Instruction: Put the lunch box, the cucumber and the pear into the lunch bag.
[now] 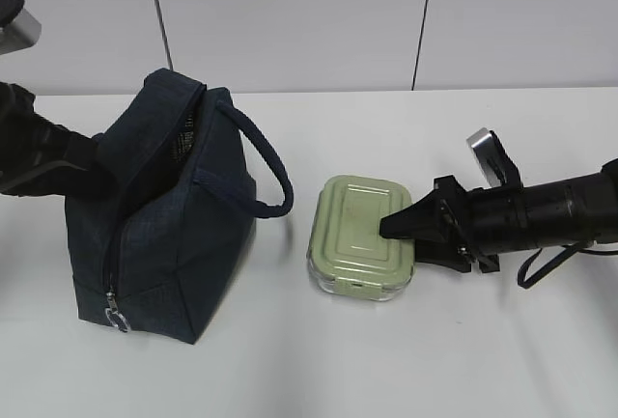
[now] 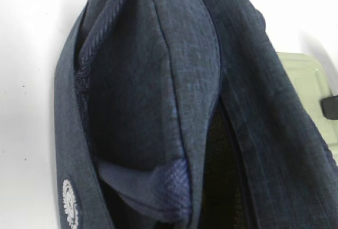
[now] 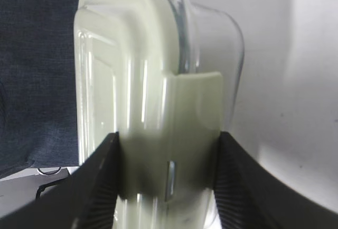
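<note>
Two containers are sitting on the white table [image 1: 290, 370]: the navy bag [image 1: 159, 210] standing upright with its top gaping onto dark mesh lining, and the box [image 1: 359, 236] lying just beside it, lid on. The right gripper [image 3: 166, 179] is clamping the box's end, while the left gripper, at the bag's edge, is closed.

A white table [image 1: 290, 370] bears the lunch bag [image 1: 159, 215] and lunch box [image 1: 359, 236].
</note>
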`<state>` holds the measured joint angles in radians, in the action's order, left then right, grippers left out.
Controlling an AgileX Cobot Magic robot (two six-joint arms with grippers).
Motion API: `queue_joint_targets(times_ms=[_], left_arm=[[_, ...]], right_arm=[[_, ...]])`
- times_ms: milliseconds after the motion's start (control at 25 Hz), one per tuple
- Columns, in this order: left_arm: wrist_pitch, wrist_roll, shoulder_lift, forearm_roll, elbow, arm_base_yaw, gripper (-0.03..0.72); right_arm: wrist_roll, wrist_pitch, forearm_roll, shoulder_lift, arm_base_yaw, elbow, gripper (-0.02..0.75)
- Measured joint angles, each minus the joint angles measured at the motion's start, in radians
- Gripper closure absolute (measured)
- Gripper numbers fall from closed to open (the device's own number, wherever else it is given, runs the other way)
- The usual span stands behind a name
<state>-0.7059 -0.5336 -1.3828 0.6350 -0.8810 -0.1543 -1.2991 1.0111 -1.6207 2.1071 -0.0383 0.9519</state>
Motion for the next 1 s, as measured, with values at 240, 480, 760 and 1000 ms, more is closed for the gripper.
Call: queue_joint_targets(times_ms=[240,480,760,1000], left_arm=[[0.000,0.000,0.000,0.000,0.000,0.000,0.687],[-0.001,0.000,0.000,0.000,0.000,0.000,0.687],[-0.001,0.000,0.000,-0.001,0.000,0.000,0.687],[-0.001,0.000,0.000,-0.001,0.000,0.000,0.687]], right_arm=[[-0.002,0.017,0.025,-0.011,-0.004,-0.002,0.372],[-0.005,0.017,0.108,-0.168,-0.020,0.002,0.373],[0.038,0.036,0.185,-0.382,-0.018,0.079,0.374],[0.123,0.041,0.214,-0.456,0.074,0.234,0.375]])
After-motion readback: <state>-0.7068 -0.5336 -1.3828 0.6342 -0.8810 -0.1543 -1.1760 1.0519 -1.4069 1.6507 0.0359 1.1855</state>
